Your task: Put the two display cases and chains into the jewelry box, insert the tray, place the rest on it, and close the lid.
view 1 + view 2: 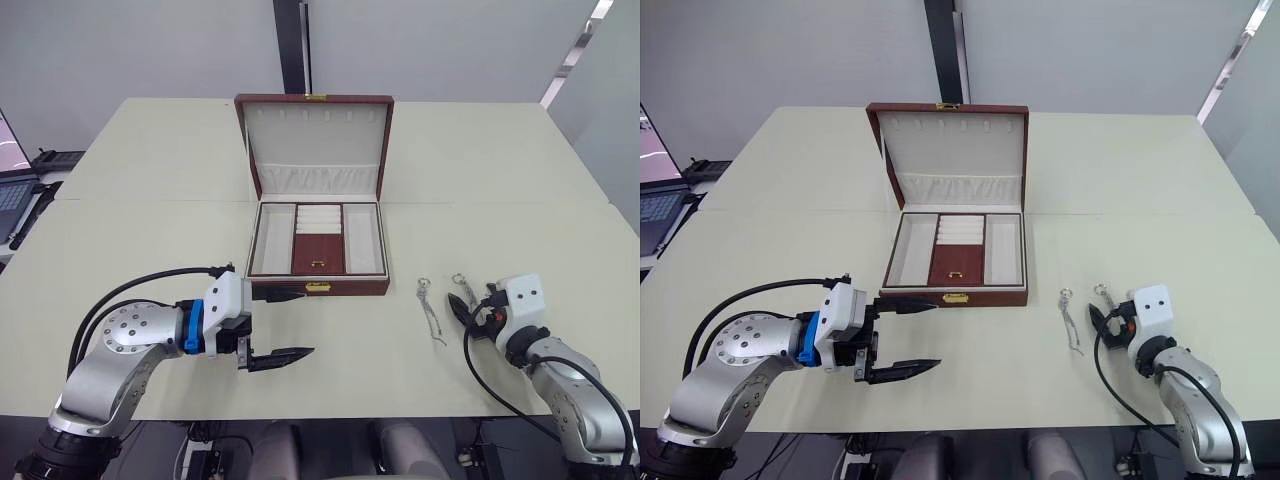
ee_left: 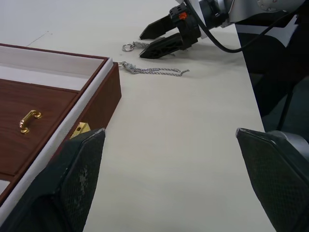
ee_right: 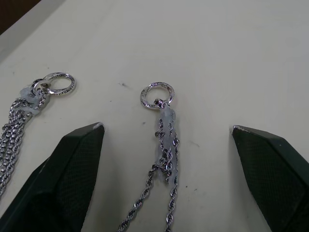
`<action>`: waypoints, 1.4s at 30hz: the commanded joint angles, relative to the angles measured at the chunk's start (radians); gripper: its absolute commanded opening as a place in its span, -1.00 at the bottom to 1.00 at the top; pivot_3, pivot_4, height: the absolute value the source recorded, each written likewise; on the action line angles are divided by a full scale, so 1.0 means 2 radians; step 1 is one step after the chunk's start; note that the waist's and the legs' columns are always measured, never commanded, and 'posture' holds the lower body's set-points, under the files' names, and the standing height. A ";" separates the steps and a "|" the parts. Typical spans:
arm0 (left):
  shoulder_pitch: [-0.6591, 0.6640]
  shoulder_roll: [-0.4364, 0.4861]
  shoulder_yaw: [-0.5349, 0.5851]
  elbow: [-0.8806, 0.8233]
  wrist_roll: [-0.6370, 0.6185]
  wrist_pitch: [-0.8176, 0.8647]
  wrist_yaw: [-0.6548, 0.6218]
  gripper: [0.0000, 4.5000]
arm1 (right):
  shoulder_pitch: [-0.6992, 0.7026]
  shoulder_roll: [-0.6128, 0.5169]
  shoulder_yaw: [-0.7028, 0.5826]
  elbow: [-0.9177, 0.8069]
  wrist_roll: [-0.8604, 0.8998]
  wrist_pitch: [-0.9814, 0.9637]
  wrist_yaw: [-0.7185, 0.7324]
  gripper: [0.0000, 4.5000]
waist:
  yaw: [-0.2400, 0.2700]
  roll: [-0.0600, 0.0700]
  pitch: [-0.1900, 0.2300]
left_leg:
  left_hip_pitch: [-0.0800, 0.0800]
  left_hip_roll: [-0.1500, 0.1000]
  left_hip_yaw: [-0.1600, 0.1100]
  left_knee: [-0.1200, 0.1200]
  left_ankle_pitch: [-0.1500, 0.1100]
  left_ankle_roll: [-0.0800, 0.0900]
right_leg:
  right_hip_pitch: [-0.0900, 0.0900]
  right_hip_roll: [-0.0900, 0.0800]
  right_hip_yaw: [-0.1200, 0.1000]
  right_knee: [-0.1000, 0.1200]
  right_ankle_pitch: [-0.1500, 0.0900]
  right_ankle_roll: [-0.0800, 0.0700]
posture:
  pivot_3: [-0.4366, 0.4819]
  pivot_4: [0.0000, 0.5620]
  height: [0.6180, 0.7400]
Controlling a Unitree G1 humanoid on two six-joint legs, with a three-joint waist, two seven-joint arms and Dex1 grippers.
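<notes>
The right hand [image 3: 166, 140] hung open astride the nearer double-stranded chain [image 3: 164, 145], whose length ran straight back between its fingers, ring [image 3: 158, 95] foremost, toward the wrist.

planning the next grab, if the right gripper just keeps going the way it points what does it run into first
Most likely the chain lying between the open fingers of the right gripper, its ring just ahead. Past it the table looks free; the second chain lies off to one side.
</notes>
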 commanded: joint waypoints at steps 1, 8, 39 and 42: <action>-0.006 -0.005 -0.003 0.004 0.003 -0.014 -0.003 1.00 | 0.011 0.001 0.001 -0.003 -0.007 0.002 -0.003 0.55 | 0.000 -0.001 0.000 | 0.000 0.000 0.000 0.000 0.000 0.000 | 0.000 0.000 0.000 0.000 0.000 0.000 | -0.05 -0.47 1.00; -0.014 -0.015 -0.003 0.002 0.000 -0.003 0.007 1.00 | 0.012 0.002 0.003 -0.004 -0.006 0.000 -0.001 -0.30 | 0.001 -0.001 -0.001 | 0.000 0.000 0.000 0.000 0.000 0.000 | 0.000 0.000 0.000 0.000 0.000 0.000 | -0.05 -0.47 1.00; 0.031 -0.054 0.052 -0.011 -0.014 0.030 0.102 1.00 | -0.153 -0.027 0.009 -0.050 0.129 0.055 0.088 -0.98 | -0.001 -0.002 -0.001 | 0.000 0.000 0.000 0.000 0.000 0.000 | 0.000 0.000 0.000 0.000 0.000 0.000 | -0.05 -0.47 1.00; 0.055 -0.065 0.068 -0.019 -0.014 0.028 0.123 1.00 | -0.203 -0.019 0.027 -0.029 0.133 0.063 0.091 -0.98 | 0.000 -0.002 -0.001 | 0.000 0.000 -0.001 0.000 0.000 0.000 | 0.000 0.000 0.000 0.000 0.000 0.000 | -0.05 -0.47 1.00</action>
